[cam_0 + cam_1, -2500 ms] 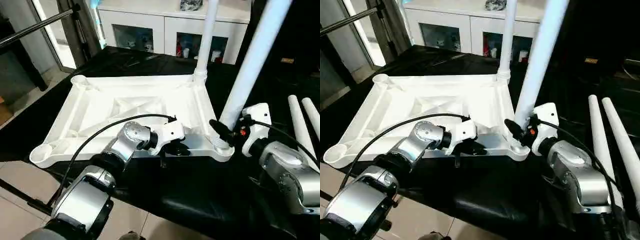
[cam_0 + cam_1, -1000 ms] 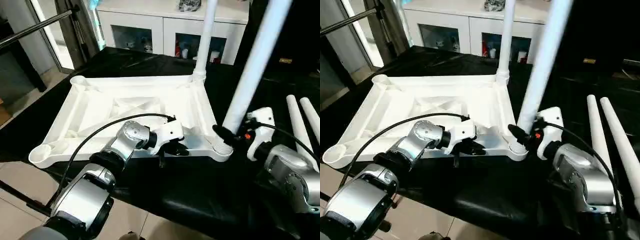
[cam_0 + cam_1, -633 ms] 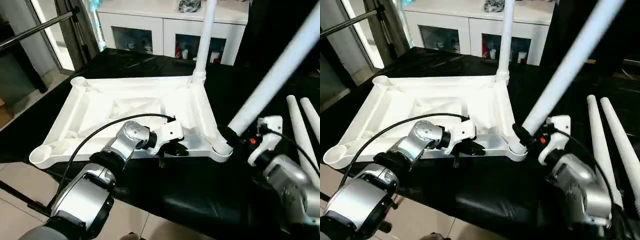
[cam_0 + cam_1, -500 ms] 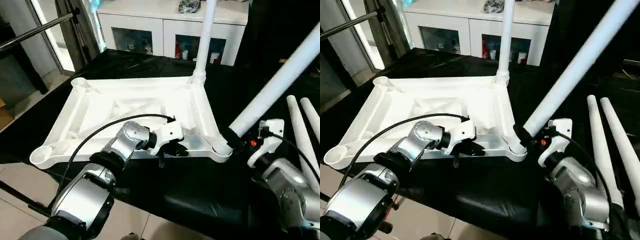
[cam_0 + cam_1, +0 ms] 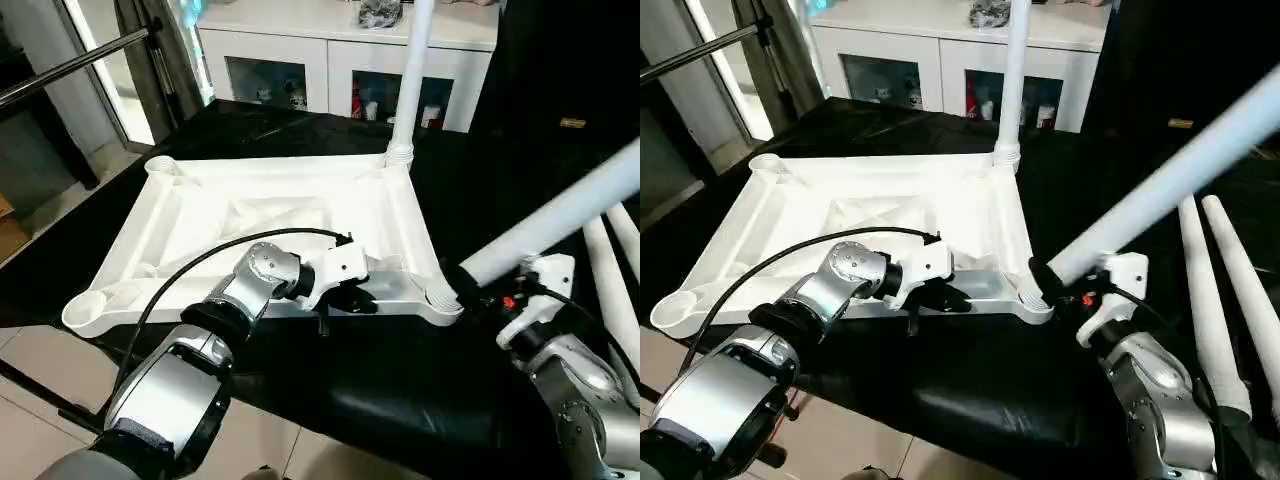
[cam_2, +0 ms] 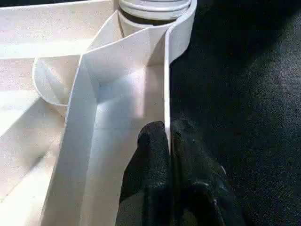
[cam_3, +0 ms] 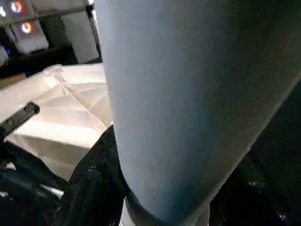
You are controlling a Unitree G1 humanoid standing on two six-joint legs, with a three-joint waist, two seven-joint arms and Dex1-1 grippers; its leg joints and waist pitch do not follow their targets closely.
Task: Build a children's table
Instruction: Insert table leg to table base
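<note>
Left gripper (image 6: 167, 141) pinches the stiff white plastic tabletop's (image 5: 200, 215) rim; right gripper (image 5: 478, 292) clamps the light, slippery-looking tapered white leg (image 5: 560, 215) near its base.

Our left forearm reaches forward and toward the right, wrist bent so the left gripper (image 5: 345, 300) points down at the near rim of the table top (image 5: 200, 200). Its two black fingers (image 6: 153, 155) are pressed together on that thin rim wall, one on each side. Our right arm comes in low from the right; the right gripper (image 5: 1048, 280) is clamped around the thick lower end of a table leg (image 5: 1160, 190), which leans steeply toward the right.
</note>
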